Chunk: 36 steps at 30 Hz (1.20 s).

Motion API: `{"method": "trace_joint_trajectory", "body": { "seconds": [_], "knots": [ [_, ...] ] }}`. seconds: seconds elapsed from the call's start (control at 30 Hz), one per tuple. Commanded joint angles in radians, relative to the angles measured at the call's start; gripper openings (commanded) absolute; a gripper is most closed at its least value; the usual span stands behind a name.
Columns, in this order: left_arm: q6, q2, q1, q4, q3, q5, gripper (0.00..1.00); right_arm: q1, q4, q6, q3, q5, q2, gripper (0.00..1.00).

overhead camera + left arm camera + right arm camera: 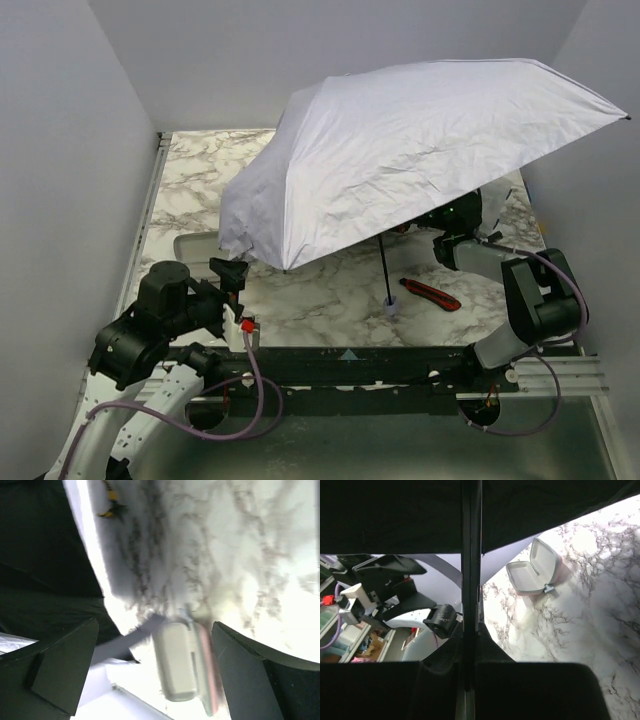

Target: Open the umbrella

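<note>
Right gripper [471,655] clamped on the shaft [471,555]; left gripper [155,670] spread wide, empty, near the open case [175,665]. Umbrella [420,150] open, canopy tilted over the table [320,300], handle [390,306] beside the knife [430,294].

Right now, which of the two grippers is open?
The left gripper: its jaws stand wide apart, holding nothing. The right gripper is shut on the black shaft of the umbrella.
</note>
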Motion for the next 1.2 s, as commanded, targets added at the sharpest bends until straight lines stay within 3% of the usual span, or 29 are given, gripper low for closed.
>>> {"method": "trace_joint_trajectory", "body": {
  "seconds": [0.0, 0.27, 0.43, 0.57, 0.67, 0.73, 0.87, 1.03, 1.17],
  "knots": [
    [-0.024, 0.038, -0.004, -0.248, 0.066, 0.136, 0.98, -0.011, 0.099, -0.083, 0.007, 0.048, 0.062, 0.01],
    [-0.075, 0.202, -0.006, -0.442, 0.284, 0.401, 0.98, -0.024, 0.3, 0.156, 0.055, 0.086, 0.178, 0.0],
    [-0.447, 0.307, -0.007, -0.272, 0.478, 0.432, 0.98, -0.026, 0.196, 0.074, 0.033, 0.101, 0.108, 0.0],
    [-0.898, 0.331, -0.006, 0.047, 0.568, 0.381, 0.98, -0.025, 0.064, -0.026, -0.036, 0.12, 0.013, 0.01],
    [-0.94, 0.428, 0.04, 0.034, 0.768, 0.445, 0.98, -0.024, 0.049, -0.037, -0.087, 0.1, -0.002, 0.02],
    [-0.972, 0.487, 0.071, 0.071, 0.897, 0.392, 0.98, -0.024, 0.048, -0.034, -0.105, 0.103, 0.011, 0.05],
    [-1.108, 0.568, 0.145, 0.179, 1.048, 0.244, 0.98, -0.024, 0.05, -0.053, -0.132, 0.118, 0.02, 0.18],
    [-1.272, 0.535, 0.292, 0.315, 0.908, 0.09, 0.98, -0.024, -0.051, -0.171, -0.187, 0.134, -0.025, 0.36],
    [-1.304, 0.502, 0.35, 0.354, 0.792, 0.006, 0.98, -0.026, -0.193, -0.286, -0.206, 0.162, -0.093, 0.55]
  ]
}}
